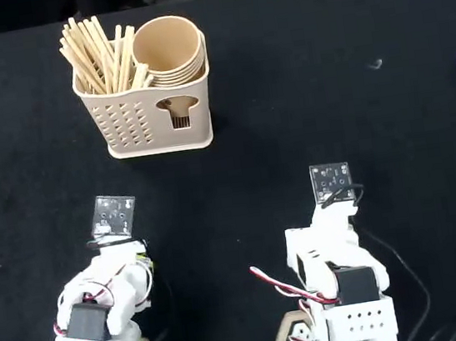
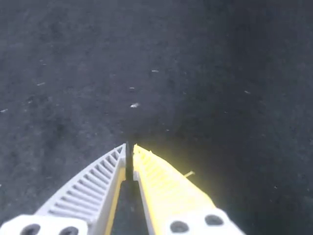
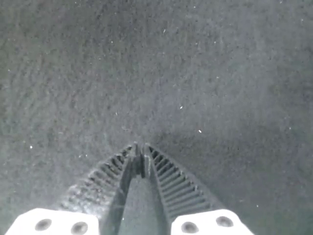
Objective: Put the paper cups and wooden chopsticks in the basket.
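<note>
high view: cups [image 1: 168, 50] & chopsticks [image 1: 96, 51] in basket [image 1: 141, 119]; left hand [image 2: 129, 146], right hand [image 3: 141, 146] closed, empty.

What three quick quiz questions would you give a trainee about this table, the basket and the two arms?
1. True or false: the paper cups lie loose outside the basket.
2. Where are the wooden chopsticks? A: standing in the basket beside the cups. B: inside the top cup. C: lying loose outside the basket.
3. In a few words: how do the left end effector and the right end effector stand, open or shut, and does either hold anything?

Key: 1 false, the cups sit stacked in the basket. 2 A. 3 both shut, holding nothing.
</note>
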`<act>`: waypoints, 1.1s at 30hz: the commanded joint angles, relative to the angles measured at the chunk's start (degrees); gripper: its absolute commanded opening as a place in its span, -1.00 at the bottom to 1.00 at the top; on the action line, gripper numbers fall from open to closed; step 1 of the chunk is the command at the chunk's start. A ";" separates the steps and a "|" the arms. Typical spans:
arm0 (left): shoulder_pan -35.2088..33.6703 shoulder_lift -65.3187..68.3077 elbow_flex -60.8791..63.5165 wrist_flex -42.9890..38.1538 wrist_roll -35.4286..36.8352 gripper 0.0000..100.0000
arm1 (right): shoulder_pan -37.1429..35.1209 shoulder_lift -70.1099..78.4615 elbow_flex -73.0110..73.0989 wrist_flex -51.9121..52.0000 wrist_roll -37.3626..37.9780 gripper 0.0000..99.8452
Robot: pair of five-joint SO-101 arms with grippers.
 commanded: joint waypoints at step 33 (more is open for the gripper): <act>-16.22 0.18 1.27 0.18 0.00 -0.94 | 1.05 -5.14 -0.48 0.35 -0.18 -0.98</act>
